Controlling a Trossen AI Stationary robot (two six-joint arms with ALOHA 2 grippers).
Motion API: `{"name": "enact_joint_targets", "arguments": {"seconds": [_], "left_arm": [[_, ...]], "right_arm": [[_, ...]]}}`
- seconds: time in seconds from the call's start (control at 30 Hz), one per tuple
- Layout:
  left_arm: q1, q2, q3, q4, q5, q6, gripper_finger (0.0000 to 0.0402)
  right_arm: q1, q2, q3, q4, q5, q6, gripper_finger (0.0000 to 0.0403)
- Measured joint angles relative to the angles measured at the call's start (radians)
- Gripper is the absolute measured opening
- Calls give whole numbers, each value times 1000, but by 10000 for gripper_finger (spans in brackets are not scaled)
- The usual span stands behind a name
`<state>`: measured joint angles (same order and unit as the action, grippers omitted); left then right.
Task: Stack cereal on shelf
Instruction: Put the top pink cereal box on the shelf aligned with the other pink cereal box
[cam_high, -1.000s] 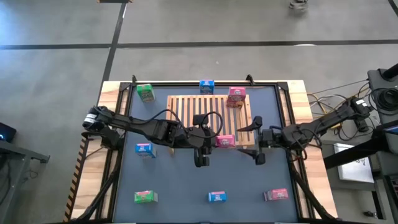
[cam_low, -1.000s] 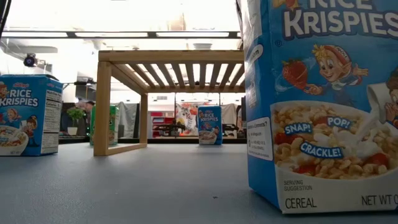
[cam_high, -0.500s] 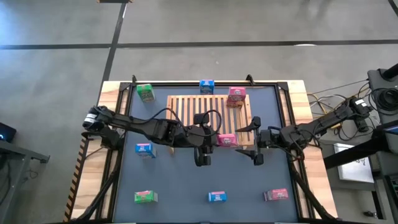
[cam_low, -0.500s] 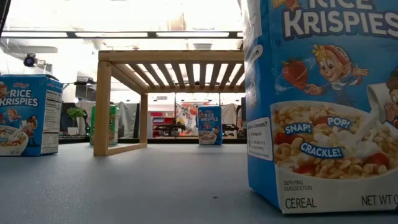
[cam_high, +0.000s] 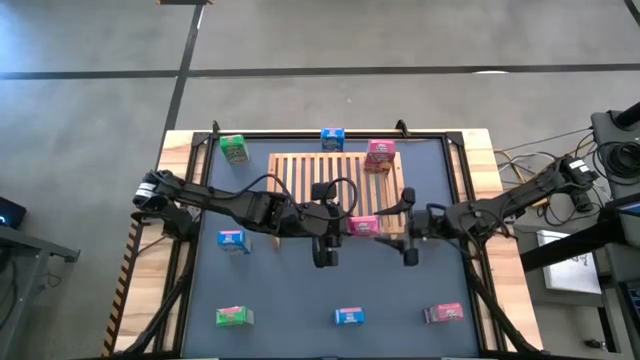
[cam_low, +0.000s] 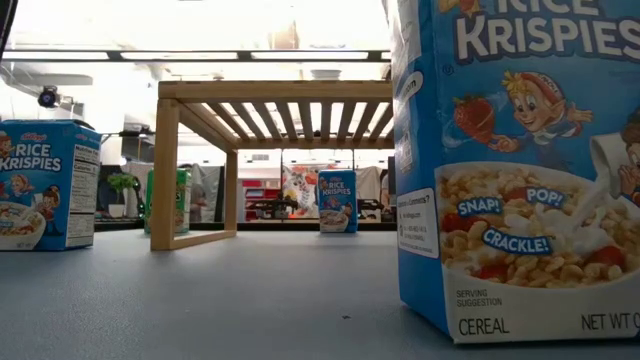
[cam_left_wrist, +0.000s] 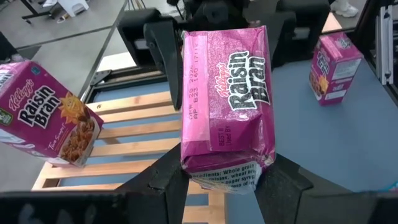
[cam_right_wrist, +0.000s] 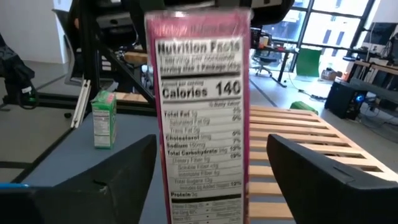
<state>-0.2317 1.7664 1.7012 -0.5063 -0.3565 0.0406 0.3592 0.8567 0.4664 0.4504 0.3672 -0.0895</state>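
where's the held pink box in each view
High view: pink box at the rack's near edge, between both arms.
Low view: not in it.
Left wrist view: centre, gripped at its lower end.
Right wrist view: centre, nutrition panel facing, jaws apart either side.
Shared landmark: the slatted rack.

Dark blue-grey tabletop (cam_high: 290, 290) on pale wood boards (cam_high: 497, 190), grey concrete floor (cam_high: 330, 40), cables (cam_high: 520, 155) at right.

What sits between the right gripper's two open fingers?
The pink Raisin Bran box, held by the left gripper, stands between the right gripper's fingers without visible contact; the right wrist view shows it.
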Motion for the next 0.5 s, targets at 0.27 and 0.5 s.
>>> {"name": "enact_joint_targets", "arguments": {"seconds": [0.27,0.5], "left_arm": [[0,0,0,-7,7,0,137],[0,0,0,-7,7,0,137]], "right_arm": [[0,-3,0,-6,-3,0,224],[0,1,0,-6,-5,-1,179]]}}
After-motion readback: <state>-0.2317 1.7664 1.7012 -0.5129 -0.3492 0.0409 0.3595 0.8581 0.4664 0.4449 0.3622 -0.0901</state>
